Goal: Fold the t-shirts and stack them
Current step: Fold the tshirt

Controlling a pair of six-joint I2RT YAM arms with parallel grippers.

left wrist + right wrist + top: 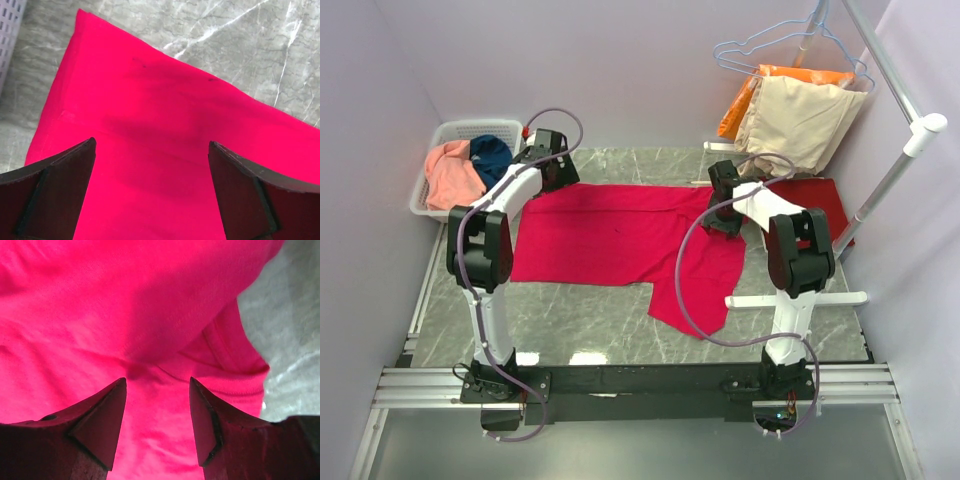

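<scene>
Across the middle of the marble worktop [570, 320] lies the bright crimson-red t-shirt [610, 235], spread mostly flat, with one flap of it reaching toward the near edge on the right. The left gripper [552, 165] sits over the shirt's back-left corner. In its wrist view the two dark fingers [55, 190] stand wide apart above the cloth with nothing between them. The cloth below is smooth, its hemmed corner lying on bare marble.

The right gripper [723, 215] is over the right side of the same shirt, toward the back edge. Its fingers [100, 425] are also parted, less widely, with only rumpled red fabric and a stitched hem behind the gap (no fold is pinched between them, as far as the wrist view shows).

At the back-left corner a white plastic basket [470, 122] holds the salmon-pink t-shirt [452, 175] and the dark teal-blue t-shirt [492, 158], bunched together. The darker red t-shirt [820, 192] lies flat at the back-right corner, partly hidden by the right arm.

Above that corner a beige garment [800, 120] and an orange garment [800, 72] hang on wire hangers [760, 40] from a white rack pole [890, 180].
</scene>
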